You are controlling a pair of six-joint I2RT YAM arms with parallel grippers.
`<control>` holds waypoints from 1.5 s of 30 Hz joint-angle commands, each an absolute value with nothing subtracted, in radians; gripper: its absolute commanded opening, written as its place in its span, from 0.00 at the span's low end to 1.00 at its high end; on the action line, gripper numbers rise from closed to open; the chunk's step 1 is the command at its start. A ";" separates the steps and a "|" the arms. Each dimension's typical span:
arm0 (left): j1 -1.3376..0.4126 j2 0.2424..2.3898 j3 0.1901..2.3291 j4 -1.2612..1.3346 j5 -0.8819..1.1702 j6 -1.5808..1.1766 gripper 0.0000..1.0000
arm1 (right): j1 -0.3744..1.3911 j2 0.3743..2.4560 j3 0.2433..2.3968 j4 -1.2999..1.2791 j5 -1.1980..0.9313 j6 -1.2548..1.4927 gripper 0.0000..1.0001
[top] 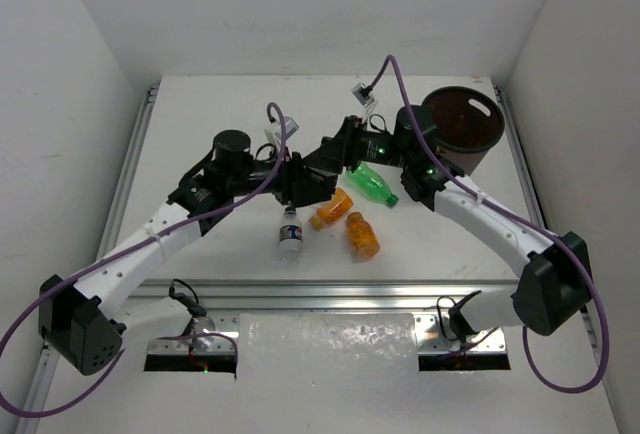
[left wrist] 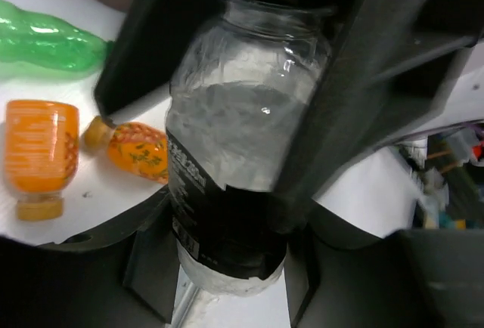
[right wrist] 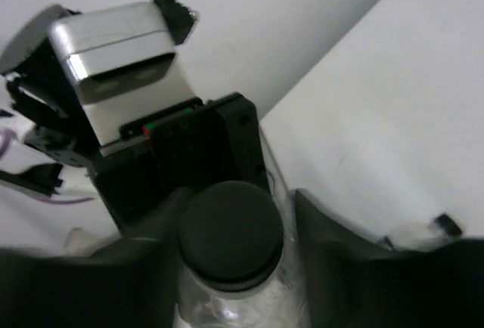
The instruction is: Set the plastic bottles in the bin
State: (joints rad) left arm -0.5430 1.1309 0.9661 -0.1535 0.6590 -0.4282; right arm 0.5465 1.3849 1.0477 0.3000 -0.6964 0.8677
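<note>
Surface (top: 220, 114): white, walled on three sides.
Bin (top: 462, 124): dark brown, round, far right corner.
Green bottle (top: 372, 182): lying near centre.
Orange bottles (top: 330, 209) (top: 362, 235): two, lying close together.
Clear bottle (top: 290, 234): dark label, lying left of them.
Left hand (top: 305, 179), right hand (top: 335, 154): meeting above centre, grips hidden.

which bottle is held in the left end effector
The clear black-labelled bottle, clamped in the left end effector; the green bottle, two orange bottles and another clear bottle lie on the table.
</note>
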 commanded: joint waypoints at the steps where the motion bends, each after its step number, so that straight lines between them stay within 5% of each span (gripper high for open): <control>1: -0.551 1.114 0.982 0.012 0.727 -0.468 0.27 | 0.561 1.364 1.072 0.354 -0.666 0.850 0.24; 2: -0.551 1.112 0.989 -0.042 0.698 -0.463 0.38 | 0.561 1.350 1.059 0.338 -0.622 0.839 0.00; 3: -0.549 1.112 0.997 -0.064 0.619 -0.463 0.66 | 0.563 1.333 1.049 0.330 -0.606 0.831 0.00; 4: -0.551 1.114 1.011 -0.083 0.574 -0.466 0.76 | 0.560 1.304 1.045 0.293 -0.594 0.818 0.00; 5: -0.549 1.115 1.020 -0.130 0.527 -0.474 0.99 | 0.561 1.290 1.048 0.260 -0.544 0.783 0.00; 15: -0.549 1.167 1.103 -0.555 -0.154 -0.521 1.00 | 0.377 1.249 1.391 -0.469 0.179 0.509 0.00; 19: -0.554 1.216 1.048 -0.609 -0.238 -0.554 1.00 | 0.243 1.317 1.506 -0.518 0.470 0.401 0.00; 24: -0.629 1.218 0.964 -0.594 -0.330 -0.669 1.00 | 0.089 1.477 1.568 -0.465 0.540 0.338 0.00; 27: -0.708 1.219 0.960 -0.604 -0.380 -0.744 1.00 | 0.074 1.557 1.604 -0.428 0.540 0.273 0.24; 28: -0.744 1.224 0.959 -0.610 -0.394 -0.777 1.00 | 0.072 1.578 1.649 -0.439 0.549 0.273 0.97; 32: -0.772 1.249 0.919 -0.560 -0.359 -0.816 1.00 | 0.074 1.612 1.746 -0.587 0.510 0.379 0.99; 45: -0.828 1.436 0.848 -0.551 -0.411 -0.874 0.99 | 0.178 1.302 1.457 -0.512 0.240 0.436 0.99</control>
